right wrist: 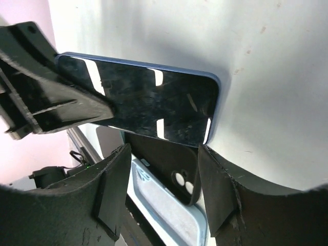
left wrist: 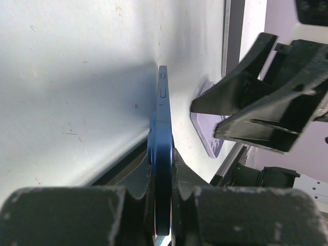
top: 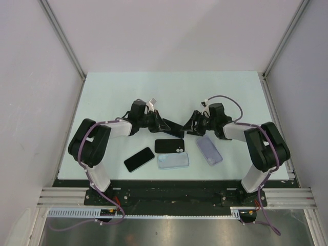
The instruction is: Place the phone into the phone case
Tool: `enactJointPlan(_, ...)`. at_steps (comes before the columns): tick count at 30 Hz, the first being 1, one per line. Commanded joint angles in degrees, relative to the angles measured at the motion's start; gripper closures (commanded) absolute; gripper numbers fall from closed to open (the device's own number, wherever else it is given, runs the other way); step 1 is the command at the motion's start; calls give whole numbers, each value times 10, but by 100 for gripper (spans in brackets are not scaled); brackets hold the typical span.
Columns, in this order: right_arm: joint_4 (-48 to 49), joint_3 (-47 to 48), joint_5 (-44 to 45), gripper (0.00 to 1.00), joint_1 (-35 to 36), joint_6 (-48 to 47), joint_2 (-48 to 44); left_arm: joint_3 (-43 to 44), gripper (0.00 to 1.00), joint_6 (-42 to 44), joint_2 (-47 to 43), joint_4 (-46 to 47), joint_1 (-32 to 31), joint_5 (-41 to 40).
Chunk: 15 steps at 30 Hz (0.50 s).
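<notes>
My left gripper (top: 168, 125) is shut on a blue-rimmed phone (top: 177, 128) and holds it on edge above the table's middle. In the left wrist view the phone (left wrist: 163, 115) shows edge-on, clamped between my fingers (left wrist: 163, 164). My right gripper (top: 190, 125) faces it, open, with its fingertips (right wrist: 164, 174) just short of the phone's black screen (right wrist: 154, 102). The left gripper's fingers (right wrist: 46, 102) grip the phone's far end. A black phone case (top: 169, 146) with camera holes lies flat below the phone and also shows in the right wrist view (right wrist: 171, 174).
A light blue case (top: 172, 160) lies in front of the black case. A lavender case (top: 209, 149) lies under the right arm. A second black phone (top: 139, 159) lies at front left. The table's front edge is close in front of them.
</notes>
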Motion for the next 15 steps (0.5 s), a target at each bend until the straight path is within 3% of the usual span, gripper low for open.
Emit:
enactJointPlan(1,-27,1,9,40,-5,-21,-64,44,100,35,-52,-38,7,-1)
enactJointPlan(4,-63,1,19,37,-5,-29,-114,85,100,55,-74,-98,10,-17)
enactJointPlan(15,-134,1,33,16,-14,-23,-347,118,95,12,-236,-102,25,39)
